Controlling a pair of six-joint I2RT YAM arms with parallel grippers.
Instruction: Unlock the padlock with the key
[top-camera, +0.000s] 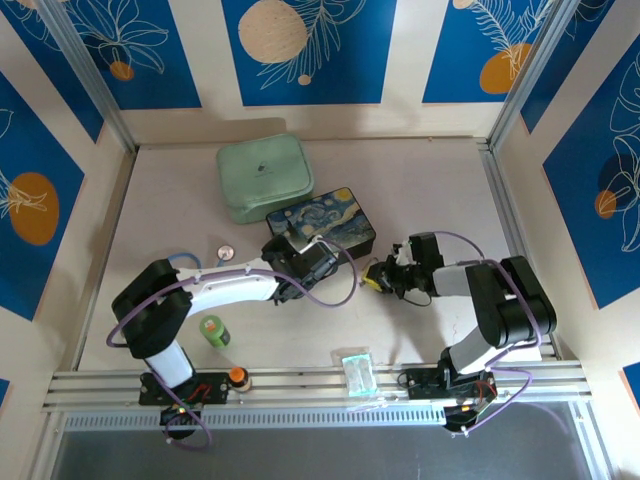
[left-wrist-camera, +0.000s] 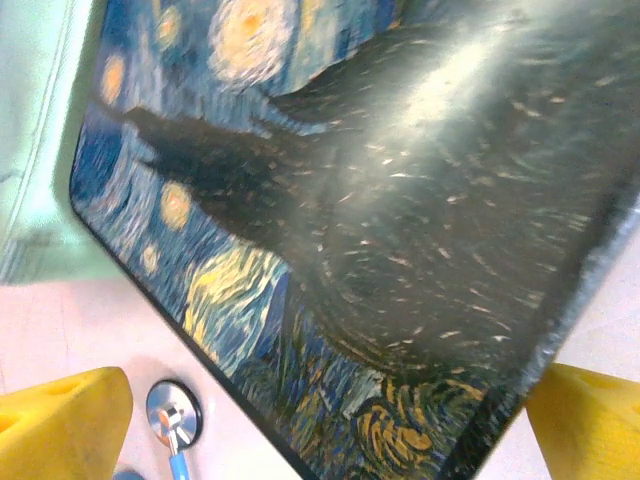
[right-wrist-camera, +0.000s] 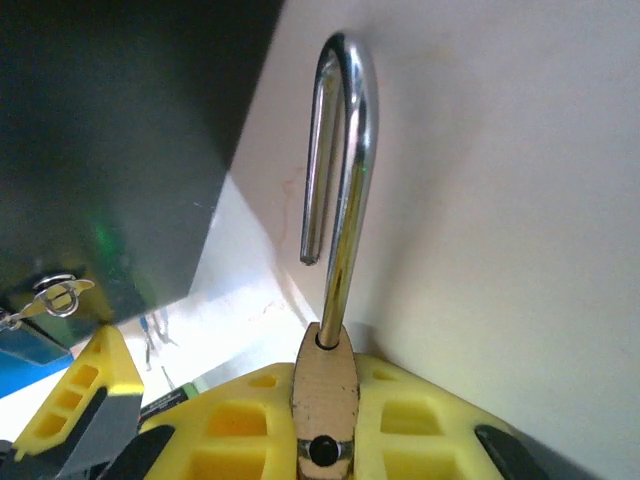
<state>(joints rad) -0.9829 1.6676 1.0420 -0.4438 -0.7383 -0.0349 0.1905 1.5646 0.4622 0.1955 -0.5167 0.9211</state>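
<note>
The padlock is a small brass body standing between the yellow fingers of my right gripper, which is shut on it. Its silver shackle is raised, with one leg free of the body. From above, the right gripper holds the padlock just right of the starry-night box. My left gripper hovers over that box's front left corner, open wide, with the corner between its fingertips. A tiny silvery piece lies by the box's dark side; I cannot tell if it is the key.
A pale green case lies behind the box. A round silver disc sits left of the box. A green bottle, an orange knob and a clear packet stand near the front rail.
</note>
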